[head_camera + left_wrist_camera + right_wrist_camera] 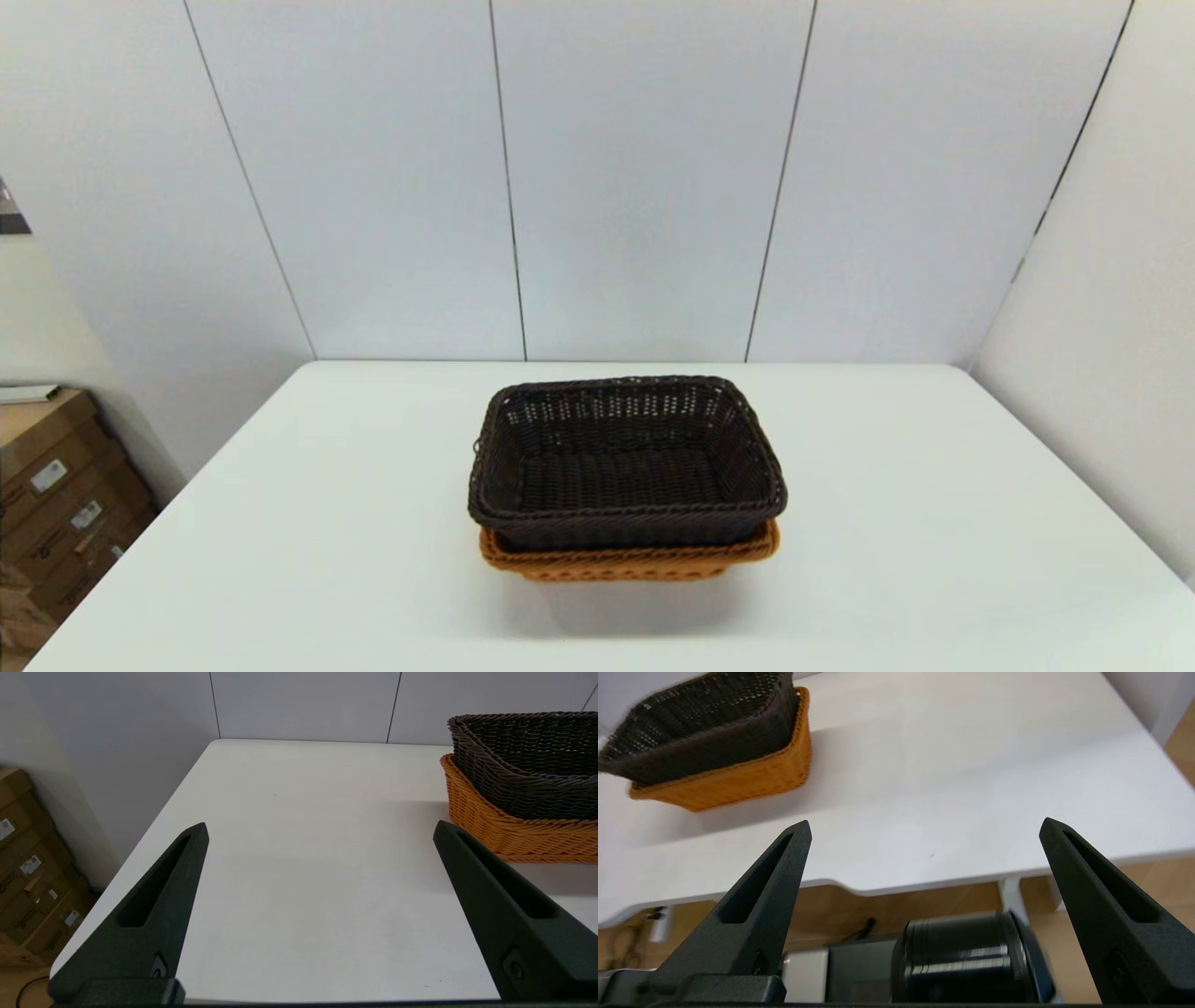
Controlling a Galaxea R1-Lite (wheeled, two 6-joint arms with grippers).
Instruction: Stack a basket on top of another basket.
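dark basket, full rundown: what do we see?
The dark brown basket is rectangular, shallow, woven wicker by its look, with flared sides, a braided rim and an open-weave band under that rim. It is empty and upright, nested inside the orange basket, whose rim and lower wall show beneath it. The pair stands near the middle of the white table. Nothing else touches it: the left pincer and the right pincer are both open and well clear.

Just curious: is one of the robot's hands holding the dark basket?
No, the dark basket sits nested in the orange basket, and no hand touches it.
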